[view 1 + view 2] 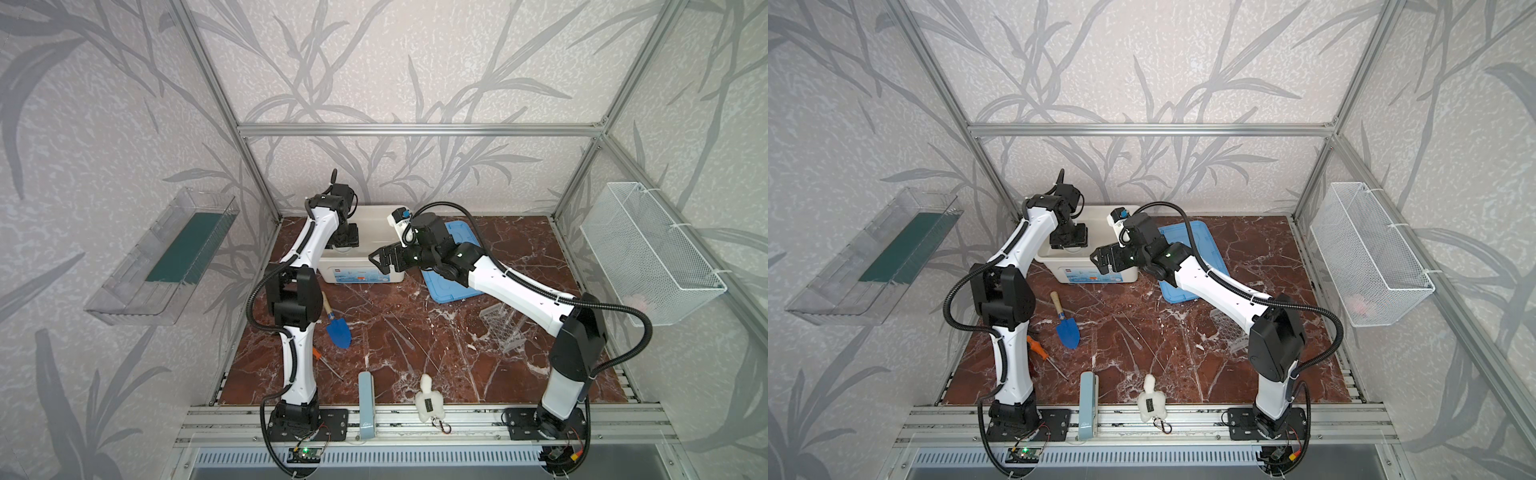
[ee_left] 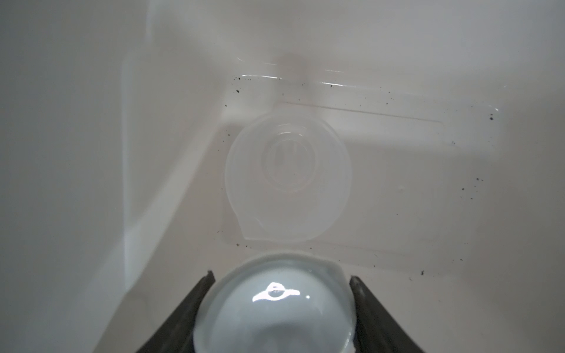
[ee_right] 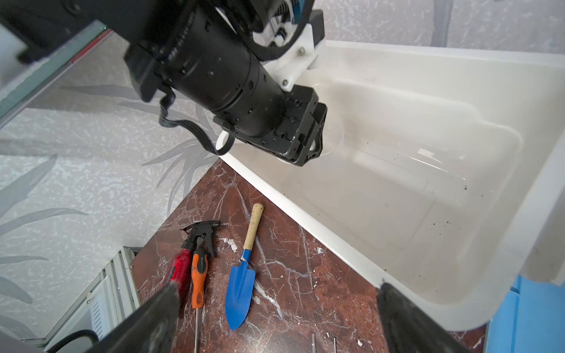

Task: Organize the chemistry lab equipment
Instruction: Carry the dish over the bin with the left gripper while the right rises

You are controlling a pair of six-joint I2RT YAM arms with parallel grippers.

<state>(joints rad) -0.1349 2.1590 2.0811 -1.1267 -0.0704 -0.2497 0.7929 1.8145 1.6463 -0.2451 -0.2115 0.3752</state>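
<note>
a red-brown marble table (image 1: 478, 374) sits inside a metal frame, with leaf-patterned wallpaper behind it. a white bin (image 1: 332, 266) stands at the back of the table and its blue lid (image 1: 440, 291) lies flat just beside it

the left gripper (image 2: 282, 278) reaches down into the bin. its two fingers (image 2: 195, 305) pinch a white dish (image 2: 275, 314) by its sides, and the dish hangs above the bin floor. below it, on the floor of the bin, stands a clear beaker (image 2: 287, 177), seen from above with its spout showing. dark specks are scattered over the bin floor around it

the right gripper (image 1: 376, 262) hovers at the front edge of the bin with its jaws spread wide and nothing between them

out on the table, a clear tube rack (image 1: 498, 324) lies near the right arm, and thin clear rods (image 1: 399, 332) lie near the middle, apart from the rack. a blue trowel (image 3: 241, 290) and an orange-handled screwdriver (image 3: 198, 275) lie side by side near the left arm, with a red spray bottle (image 3: 180, 266) touching the screwdriver

a wire basket (image 1: 648, 249) hangs on the right wall and a clear tray (image 1: 137, 291) on the left wall
</note>
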